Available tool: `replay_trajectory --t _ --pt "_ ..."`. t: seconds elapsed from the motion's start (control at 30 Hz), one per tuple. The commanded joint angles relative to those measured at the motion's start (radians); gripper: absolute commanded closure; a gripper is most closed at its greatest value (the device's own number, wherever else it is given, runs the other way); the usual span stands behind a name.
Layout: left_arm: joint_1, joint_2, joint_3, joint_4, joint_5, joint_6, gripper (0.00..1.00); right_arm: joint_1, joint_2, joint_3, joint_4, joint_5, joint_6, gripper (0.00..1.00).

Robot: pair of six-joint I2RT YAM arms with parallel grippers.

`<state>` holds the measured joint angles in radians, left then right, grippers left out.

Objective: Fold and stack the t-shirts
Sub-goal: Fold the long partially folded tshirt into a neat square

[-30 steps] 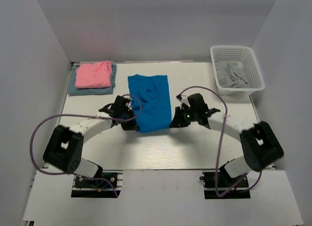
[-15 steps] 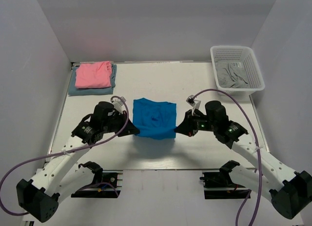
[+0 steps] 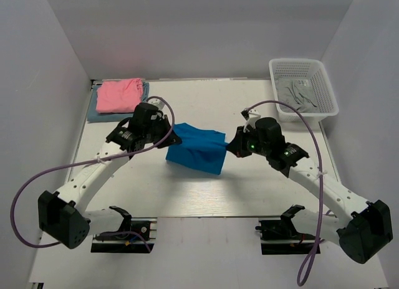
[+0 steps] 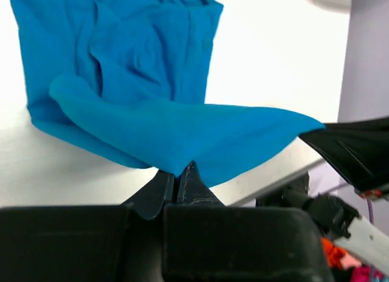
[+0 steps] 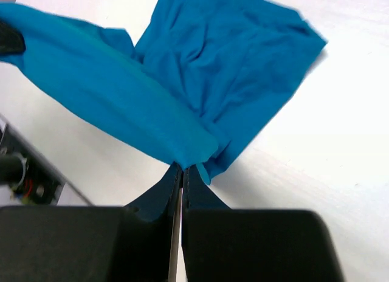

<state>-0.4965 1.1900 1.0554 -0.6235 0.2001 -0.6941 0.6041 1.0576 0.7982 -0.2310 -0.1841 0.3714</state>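
Carried rearward, blue t-shirt [image 3: 196,151], soft rumpled cloth, pinched by left gripper [image 3: 173,139] and right gripper [image 3: 229,147]

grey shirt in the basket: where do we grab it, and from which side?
Pinch a raised fold near the middle of the grey shirt, coming straight down from above. It lies crumpled inside the basket, whose walls likely block any side approach.

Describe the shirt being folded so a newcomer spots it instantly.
Look at the middle of the white table. The bright blue t-shirt sags, pinched between the left gripper and right gripper. The pink t-shirt lies folded at the far left and grey cloth is in the basket; only this one is held.
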Motion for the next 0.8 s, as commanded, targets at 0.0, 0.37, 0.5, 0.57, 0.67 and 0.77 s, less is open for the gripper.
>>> replay_trajectory --t 0.0,0.37,0.5,0.57,0.67,0.77 --pt "0.007 0.045 0.074 -0.015 -0.103 0.018 1.00 -0.015 0.030 0.076 0.044 0.107 0.008 1.00" --pt "0.027 0.256 0.195 0.004 -0.205 0.018 1.00 -0.066 0.202 0.174 0.033 0.100 0.041 1.00" --pt "0.036 0.307 0.207 0.031 -0.215 0.018 1.00 -0.090 0.278 0.202 0.064 0.078 0.050 1.00" --pt "0.047 0.335 0.207 0.067 -0.215 0.018 1.00 -0.101 0.315 0.211 0.081 0.086 0.061 1.00" --pt "0.056 0.398 0.236 0.076 -0.215 0.027 1.00 -0.125 0.363 0.237 0.102 0.084 0.064 1.00" --pt "0.076 0.454 0.267 0.102 -0.231 0.037 1.00 -0.136 0.416 0.271 0.108 0.060 0.055 1.00"
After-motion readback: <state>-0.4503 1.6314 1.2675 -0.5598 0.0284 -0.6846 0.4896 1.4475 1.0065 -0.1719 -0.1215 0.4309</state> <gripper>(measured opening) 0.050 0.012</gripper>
